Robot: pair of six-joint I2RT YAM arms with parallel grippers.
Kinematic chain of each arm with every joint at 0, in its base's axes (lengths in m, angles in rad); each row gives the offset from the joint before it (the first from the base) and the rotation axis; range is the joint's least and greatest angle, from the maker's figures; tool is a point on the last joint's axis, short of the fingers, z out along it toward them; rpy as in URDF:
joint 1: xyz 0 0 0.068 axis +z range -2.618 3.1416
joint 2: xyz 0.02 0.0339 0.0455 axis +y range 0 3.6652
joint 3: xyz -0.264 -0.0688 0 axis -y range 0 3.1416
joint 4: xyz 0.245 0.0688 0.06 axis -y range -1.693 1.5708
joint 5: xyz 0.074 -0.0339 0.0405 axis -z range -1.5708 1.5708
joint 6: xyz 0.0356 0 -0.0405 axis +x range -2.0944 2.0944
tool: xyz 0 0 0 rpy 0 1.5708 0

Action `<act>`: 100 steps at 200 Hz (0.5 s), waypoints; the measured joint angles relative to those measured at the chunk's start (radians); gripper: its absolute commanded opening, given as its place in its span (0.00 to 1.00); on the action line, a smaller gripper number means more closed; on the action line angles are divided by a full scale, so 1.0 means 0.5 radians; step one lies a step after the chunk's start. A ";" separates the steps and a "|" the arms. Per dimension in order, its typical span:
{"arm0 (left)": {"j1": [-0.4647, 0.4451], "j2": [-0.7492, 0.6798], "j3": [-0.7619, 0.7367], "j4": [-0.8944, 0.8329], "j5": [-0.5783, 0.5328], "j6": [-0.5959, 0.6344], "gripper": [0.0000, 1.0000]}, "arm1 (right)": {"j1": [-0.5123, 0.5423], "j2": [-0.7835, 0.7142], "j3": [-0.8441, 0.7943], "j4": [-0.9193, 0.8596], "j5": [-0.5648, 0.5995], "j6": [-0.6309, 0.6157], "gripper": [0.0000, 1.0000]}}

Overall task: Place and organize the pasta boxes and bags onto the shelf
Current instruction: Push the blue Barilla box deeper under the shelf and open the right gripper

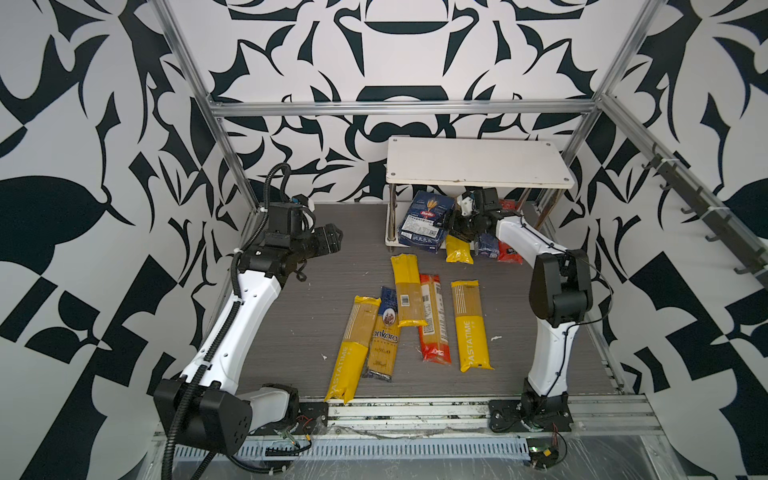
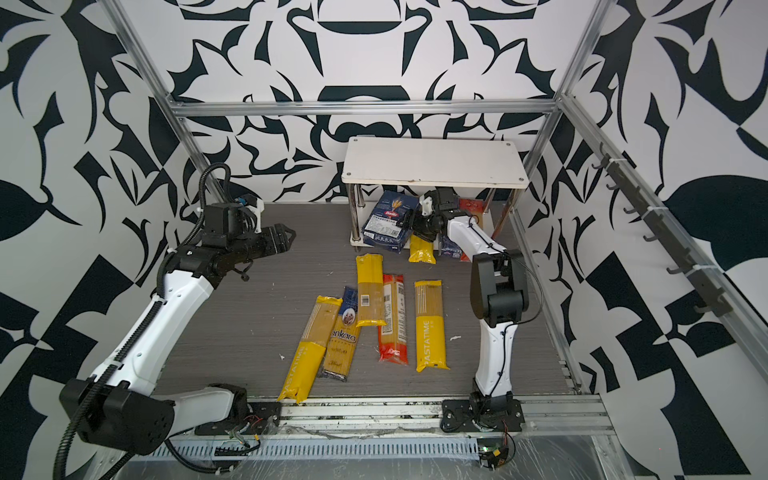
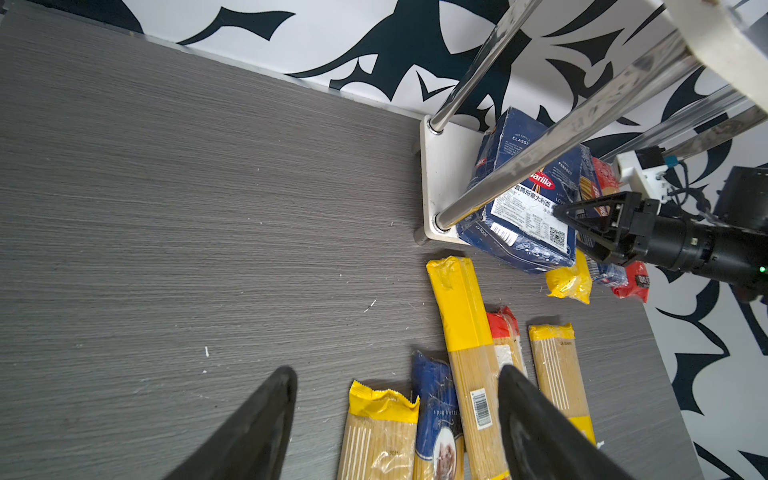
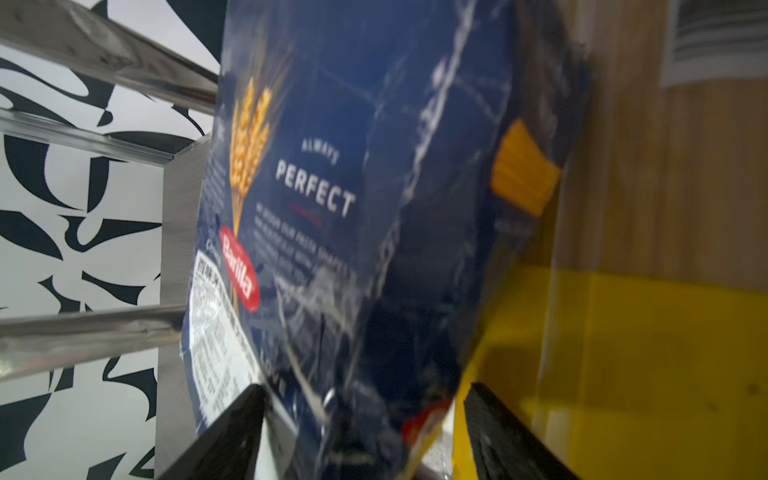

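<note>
Navy brick-shaped Barilla box (image 1: 424,220), crinkled glossy wrap, tilted at the left end of the lower white board of the shelf (image 1: 473,162); long axis back to front, label end overhanging the front. Right gripper (image 4: 365,392) astride its corner, jaws apart; grip impossible to confirm. Left gripper (image 1: 337,240) wide open, empty, above the grey wood-grain table (image 1: 332,274). 5 long clear bags (image 1: 471,324) loose there, pointing roughly shelfward.
</note>
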 measured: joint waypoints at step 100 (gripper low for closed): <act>0.000 0.144 0.002 -0.001 -0.003 0.009 0.77 | -0.001 0.268 0.408 -0.012 0.043 -0.005 0.74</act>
